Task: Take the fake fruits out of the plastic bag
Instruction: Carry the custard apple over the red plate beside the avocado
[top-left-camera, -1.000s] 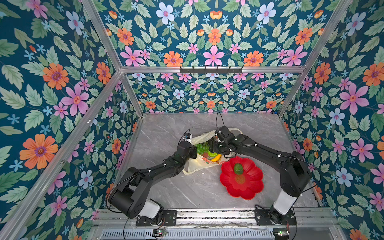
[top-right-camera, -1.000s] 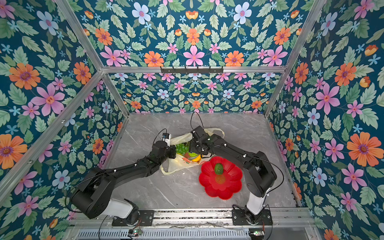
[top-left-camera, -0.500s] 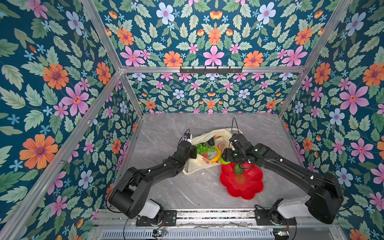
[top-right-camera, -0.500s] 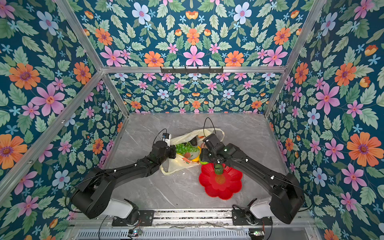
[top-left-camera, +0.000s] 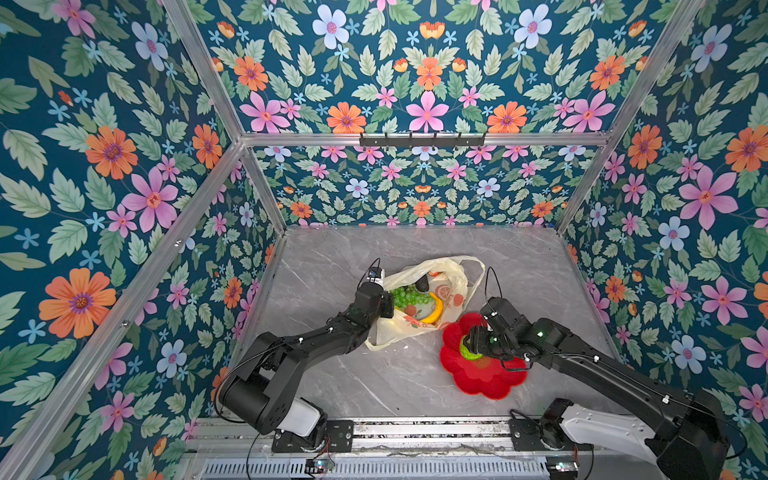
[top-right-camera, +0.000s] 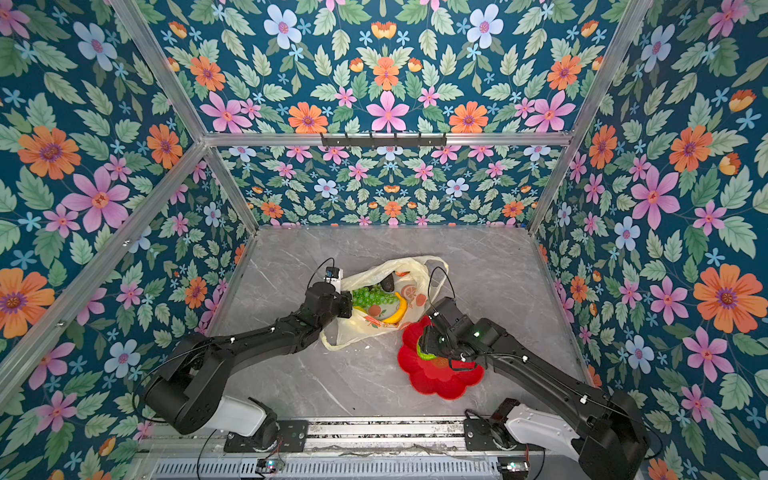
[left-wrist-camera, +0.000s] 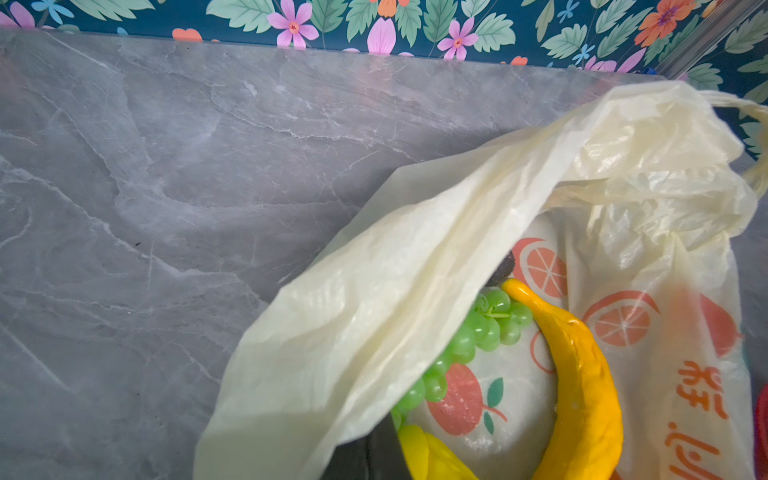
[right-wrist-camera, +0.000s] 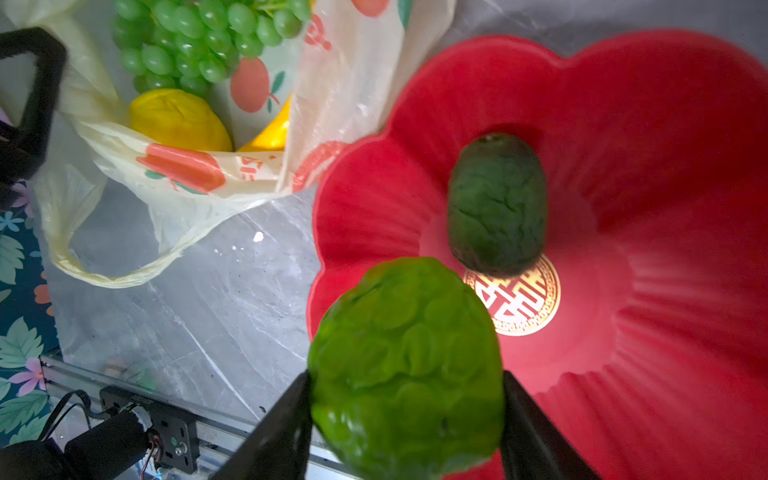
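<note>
While bag (top-left-camera: 448, 271) holds grapes (top-left-camera: 405, 296), plate (top-left-camera: 490, 384) holds avocado (right-wrist-camera: 496, 205)

- You see a plastic bag (left-wrist-camera: 415, 270) that is thin, crinkly and translucent.
- Your bumpy green fruit (right-wrist-camera: 407, 365) is glossy, knobbly plastic.
- The banana (left-wrist-camera: 582, 382) shines smooth.
- The red plate (right-wrist-camera: 665, 145) looks ribbed.
- The tabletop (left-wrist-camera: 166, 187) is smooth, grey and marble-patterned.

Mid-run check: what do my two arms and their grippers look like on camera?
The left arm and right arm are matte black jointed links on white base housings, with small white marks along them. A thin black cable loops at each wrist. The right arm shows a green light. The right gripper has flat black fingers.
</note>
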